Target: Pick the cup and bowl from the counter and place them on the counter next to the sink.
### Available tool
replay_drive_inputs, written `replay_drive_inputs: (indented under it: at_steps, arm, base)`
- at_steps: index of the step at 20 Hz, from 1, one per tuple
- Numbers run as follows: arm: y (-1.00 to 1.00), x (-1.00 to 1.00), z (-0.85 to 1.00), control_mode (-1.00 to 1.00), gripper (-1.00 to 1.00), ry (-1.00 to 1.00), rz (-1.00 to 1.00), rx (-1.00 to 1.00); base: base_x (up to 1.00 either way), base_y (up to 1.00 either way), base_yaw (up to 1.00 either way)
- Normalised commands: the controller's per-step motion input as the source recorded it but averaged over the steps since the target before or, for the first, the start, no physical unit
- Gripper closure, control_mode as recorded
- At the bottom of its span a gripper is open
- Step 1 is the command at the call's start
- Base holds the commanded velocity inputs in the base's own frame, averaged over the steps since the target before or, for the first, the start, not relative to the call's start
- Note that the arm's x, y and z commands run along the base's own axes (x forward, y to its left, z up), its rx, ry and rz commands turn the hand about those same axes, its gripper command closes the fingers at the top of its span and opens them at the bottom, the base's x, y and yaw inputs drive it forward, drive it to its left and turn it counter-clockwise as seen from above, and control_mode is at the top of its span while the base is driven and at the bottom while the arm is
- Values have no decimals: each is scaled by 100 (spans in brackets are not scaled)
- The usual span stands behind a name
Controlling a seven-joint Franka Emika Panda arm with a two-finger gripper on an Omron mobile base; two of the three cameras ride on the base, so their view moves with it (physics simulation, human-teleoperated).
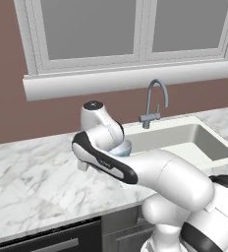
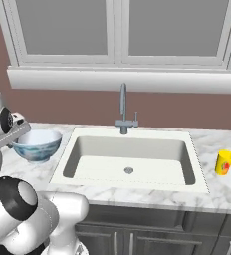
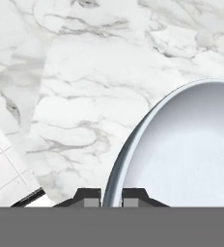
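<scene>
The pale grey-blue bowl is on the white marble counter just left of the sink; whether it rests on the marble or hangs just above it I cannot tell. My gripper is shut on the bowl's near rim, one fingertip on each side of it. In the left base view the bowl peeks out behind my forearm. The small yellow cup with its red-orange mark stands upright on the counter right of the sink, far from the gripper.
The grey gooseneck tap rises behind the off-white basin. A white window sill juts out above the brown wall. Bare marble stretches left of the bowl; dark cabinet fronts run below the counter edge.
</scene>
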Motion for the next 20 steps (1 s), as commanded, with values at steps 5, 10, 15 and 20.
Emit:
replay_drive_inputs:
  at_steps: [5,10,15,20]
  arm:
    - [12,20,-26,-100,100,-5,1,0]
    - [5,25,-6,-100,100,0,0,0]
    - [0,23,-19,-100,100,0,0,0]
    - [3,12,-45,-100,100,0,0,0]
  base:
    - [0,0,0]
    - [0,0,0]
    - [0,0,0]
    - [0,0,0]
